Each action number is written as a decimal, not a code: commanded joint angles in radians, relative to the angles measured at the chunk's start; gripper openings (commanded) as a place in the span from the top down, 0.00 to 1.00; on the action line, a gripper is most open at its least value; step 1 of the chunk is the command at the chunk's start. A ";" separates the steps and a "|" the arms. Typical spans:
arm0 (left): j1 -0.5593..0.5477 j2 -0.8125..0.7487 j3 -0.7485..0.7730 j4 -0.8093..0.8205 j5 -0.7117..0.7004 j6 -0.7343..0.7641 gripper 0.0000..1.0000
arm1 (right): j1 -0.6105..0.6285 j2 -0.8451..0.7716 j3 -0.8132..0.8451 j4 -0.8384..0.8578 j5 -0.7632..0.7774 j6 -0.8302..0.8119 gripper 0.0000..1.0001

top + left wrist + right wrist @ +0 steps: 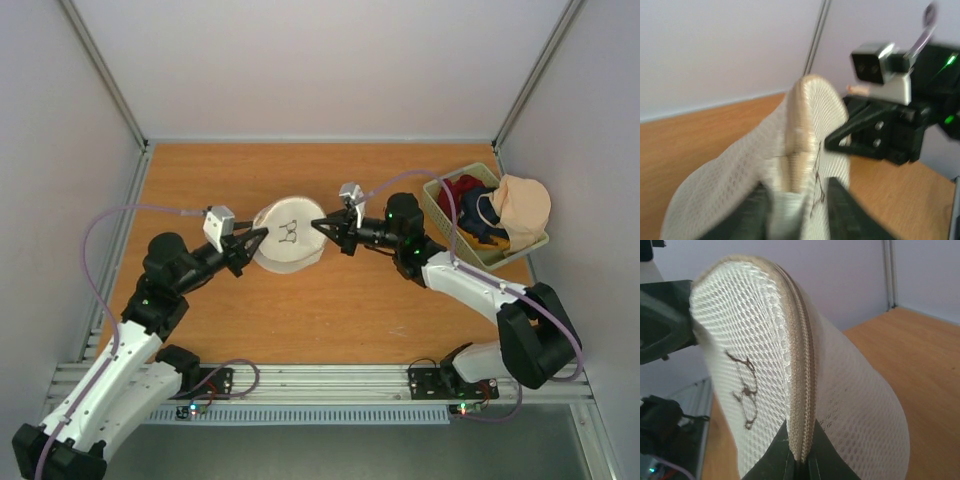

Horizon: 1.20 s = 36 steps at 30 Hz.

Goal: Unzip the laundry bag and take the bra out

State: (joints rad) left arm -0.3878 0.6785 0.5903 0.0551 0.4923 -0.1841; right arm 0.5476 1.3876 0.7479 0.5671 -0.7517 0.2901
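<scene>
off-white laundry bag (288,238) held up, left fingers (262,236) open at one side, right fingers (318,226) pinching the opposite zipper seam (802,390)

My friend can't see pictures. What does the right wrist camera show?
A white mesh laundry bag, held up on edge, fills the view, its beige zipper running down the rim into the right gripper, whose jaws pinch it. A black squiggly mark sits on its left face.
</scene>
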 commanded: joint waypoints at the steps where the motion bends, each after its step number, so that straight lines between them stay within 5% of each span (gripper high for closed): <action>1: 0.000 -0.038 -0.010 -0.192 -0.073 0.062 0.35 | 0.010 -0.079 0.149 -0.460 0.092 -0.396 0.99; 3: 0.000 -0.051 0.000 -0.268 -0.097 0.178 0.15 | 0.027 -0.097 0.214 -0.683 0.188 -0.571 0.99; 9: 0.000 -0.029 0.064 -0.514 0.034 0.540 0.01 | 0.148 -0.111 0.361 -1.100 0.454 -0.972 0.99; 11: -0.001 -0.005 0.081 -0.576 0.062 0.634 0.01 | 0.197 -0.094 0.420 -1.160 0.497 -1.024 0.99; 16: -0.002 0.045 0.115 -0.606 0.046 0.605 0.08 | 0.308 -0.033 0.548 -1.256 0.579 -1.087 0.99; 21: -0.005 0.054 0.114 -0.628 0.112 0.574 0.26 | 0.368 -0.009 0.619 -1.256 0.588 -1.124 0.99; 28: -0.005 0.047 0.113 -0.640 0.188 0.455 0.99 | 0.373 -0.019 0.603 -1.162 0.630 -1.130 0.98; 29: -0.005 0.049 0.109 -0.630 0.205 0.415 0.99 | 0.373 -0.022 0.586 -1.114 0.665 -1.096 0.94; 33: -0.005 0.054 0.086 -0.506 0.148 0.210 0.99 | 0.356 -0.021 0.534 -0.874 0.869 -0.926 0.40; 36: 0.005 0.046 0.070 -0.371 0.008 0.012 0.99 | 0.292 -0.023 0.540 -0.780 0.885 -0.761 0.28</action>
State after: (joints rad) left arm -0.3901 0.7338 0.6758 -0.5381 0.6228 0.1097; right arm 0.9031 1.3842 1.2934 -0.4614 0.0017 -0.6903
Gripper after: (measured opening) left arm 0.033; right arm 0.664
